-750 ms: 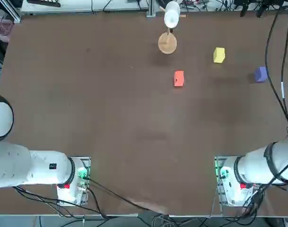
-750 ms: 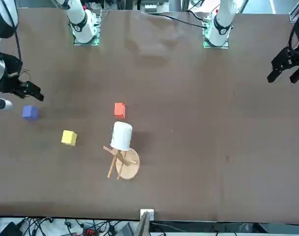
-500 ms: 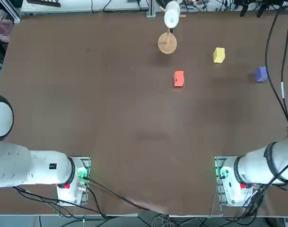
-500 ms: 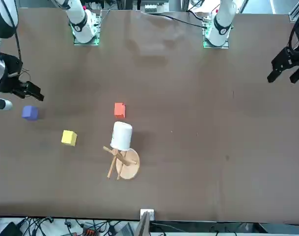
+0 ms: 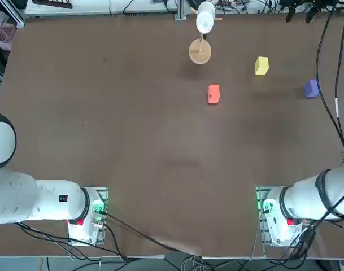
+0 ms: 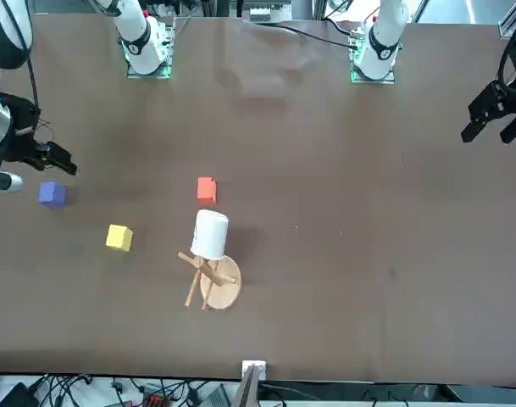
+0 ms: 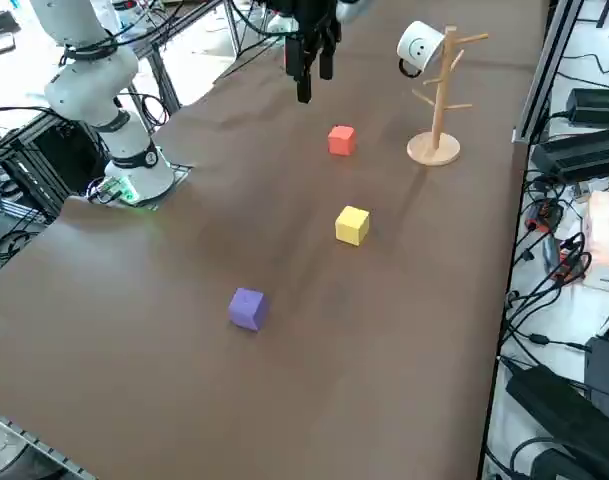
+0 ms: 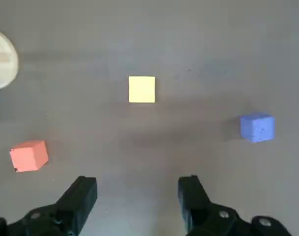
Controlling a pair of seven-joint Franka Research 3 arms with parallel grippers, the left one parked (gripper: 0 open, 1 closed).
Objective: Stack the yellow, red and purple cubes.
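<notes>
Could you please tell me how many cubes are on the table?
3: the red cube near the wooden stand, the yellow cube between the red and purple ones, and the purple cube nearest the robot's right edge. The open right gripper is above the table.

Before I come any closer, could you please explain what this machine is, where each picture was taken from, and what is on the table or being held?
You are looking at a pair of robot arms mounted at one table. The overhead picture looks straight down, the front one faces the robot from across the table, another looks down diagonally from its right, and the last is taken from the right arm's wrist. On the table lie three separate blocks: yellow, red and purple. A round-based wooden stand is there too, with a white mug hanging on it. The right gripper is above the table, fingers wide apart, holding nothing. The blocks are not yet stacked.
</notes>
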